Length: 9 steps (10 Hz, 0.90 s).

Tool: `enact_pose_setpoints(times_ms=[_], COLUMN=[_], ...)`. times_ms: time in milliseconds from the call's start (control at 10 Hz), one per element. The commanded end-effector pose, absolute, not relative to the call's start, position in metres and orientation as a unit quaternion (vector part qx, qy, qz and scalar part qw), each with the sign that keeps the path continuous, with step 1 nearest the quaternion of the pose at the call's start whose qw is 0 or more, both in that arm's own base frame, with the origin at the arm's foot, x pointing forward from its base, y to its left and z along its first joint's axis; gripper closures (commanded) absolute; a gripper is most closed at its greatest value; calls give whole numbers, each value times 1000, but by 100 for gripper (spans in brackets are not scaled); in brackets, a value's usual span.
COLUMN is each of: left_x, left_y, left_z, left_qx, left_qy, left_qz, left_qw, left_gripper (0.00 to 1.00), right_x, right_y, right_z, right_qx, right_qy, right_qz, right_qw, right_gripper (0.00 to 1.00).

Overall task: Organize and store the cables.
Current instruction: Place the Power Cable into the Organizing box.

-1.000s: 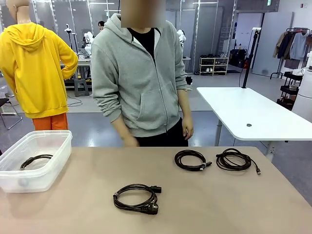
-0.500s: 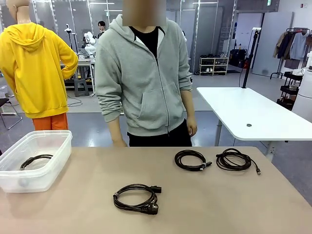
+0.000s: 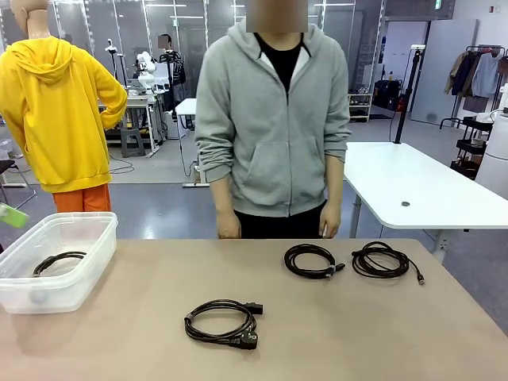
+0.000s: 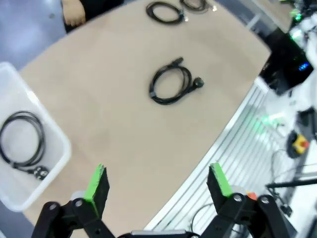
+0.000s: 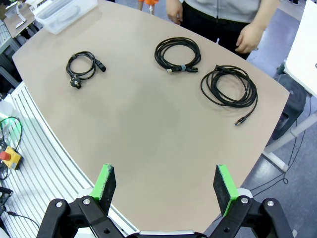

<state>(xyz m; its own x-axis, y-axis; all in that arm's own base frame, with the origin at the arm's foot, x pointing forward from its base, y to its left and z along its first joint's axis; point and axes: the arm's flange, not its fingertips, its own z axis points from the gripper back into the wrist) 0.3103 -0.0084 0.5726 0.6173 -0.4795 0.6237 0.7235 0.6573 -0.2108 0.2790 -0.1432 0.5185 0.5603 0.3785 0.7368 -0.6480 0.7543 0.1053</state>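
**One cable in the tub, three on the desk, both claws released**

At the far left of the desk point(image 3: 357, 341) stands a clear plastic tub point(image 3: 83, 226), open at the top. The tub cable point(image 3: 57, 258), a thin black coil, lies flat on its bottom, and nothing else can be made out inside.

The left claw point(image 4: 157, 174) hangs high over the desk's near edge, close to the tub. Its green pads are spread wide with nothing between them.

Right of the tub and toward the near side, the plug cable point(image 3: 222, 303) lies on the bare desktop. It is a round coil with a chunky black plug at its near right and a second connector at its far right. It is well apart from the tub.

A person in a grey hoodie stands at the far side. One hand point(image 3: 228, 230) and the other hand point(image 3: 329, 228) hang at the desk's far edge, apart from every cable.

Farther right, near that far edge, the middle cable point(image 3: 289, 260) lies as a neat coil. Just beside it is the right cable point(image 3: 381, 272), a looser coil whose small tip trails off to the right.

The right claw point(image 5: 163, 173) hovers above the near edge, released, with nothing between its pads.
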Motion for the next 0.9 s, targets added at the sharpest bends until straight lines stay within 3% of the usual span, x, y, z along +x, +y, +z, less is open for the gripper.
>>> enact_pose_setpoints(times_ms=[0, 800], left_x=[312, 314], left_y=[-45, -189], left_z=[555, 491], left_qx=[-175, -137], left_qy=[-270, -214], left_qz=[-365, -434], left_qw=[874, 865], left_gripper=[0, 0], right_x=[279, 279], right_y=[-144, -144], right_z=[519, 519], right_qx=[188, 188], right_qy=[-365, -365], right_qz=[305, 305], right_qw=[859, 859], right_gripper=[0, 0])
